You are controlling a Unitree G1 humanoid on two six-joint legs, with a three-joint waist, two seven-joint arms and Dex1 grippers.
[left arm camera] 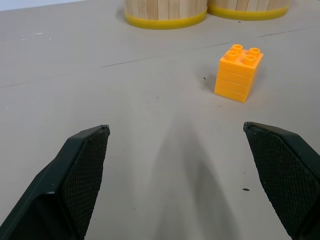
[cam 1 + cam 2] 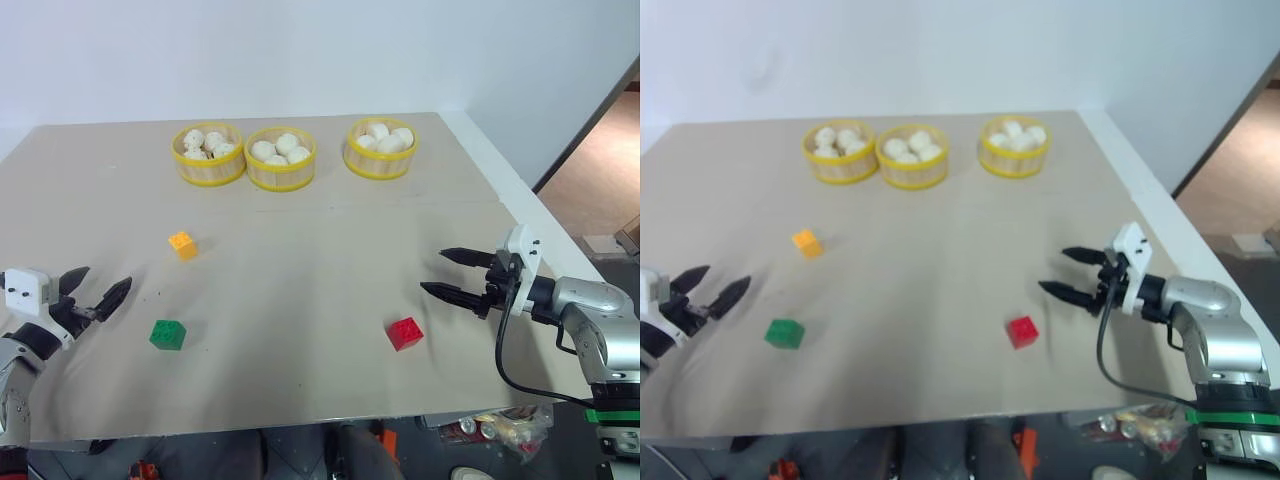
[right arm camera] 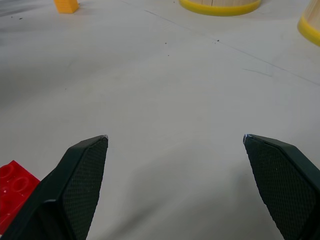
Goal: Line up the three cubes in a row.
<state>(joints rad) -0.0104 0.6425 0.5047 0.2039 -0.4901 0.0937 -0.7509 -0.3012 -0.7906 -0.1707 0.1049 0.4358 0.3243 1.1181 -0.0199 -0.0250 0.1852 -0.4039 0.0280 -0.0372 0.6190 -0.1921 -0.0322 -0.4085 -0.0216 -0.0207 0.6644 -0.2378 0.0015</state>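
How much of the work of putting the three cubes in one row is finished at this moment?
Nothing looks done yet. The yellow-orange cube, green cube and red cube lie scattered over the table, not in a row. Nothing is in hand: the left gripper and right gripper are both open and empty, beside the cubes. All the lining up is left.

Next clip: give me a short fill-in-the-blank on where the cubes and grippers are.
1. The cube nearest the right gripper is ____.
2. The green cube lies nearest the ____ gripper.
3. The yellow-orange cube lies closest to the ____.
4. Both grippers' jaws stand ____.

Missing words: red; left; baskets; open
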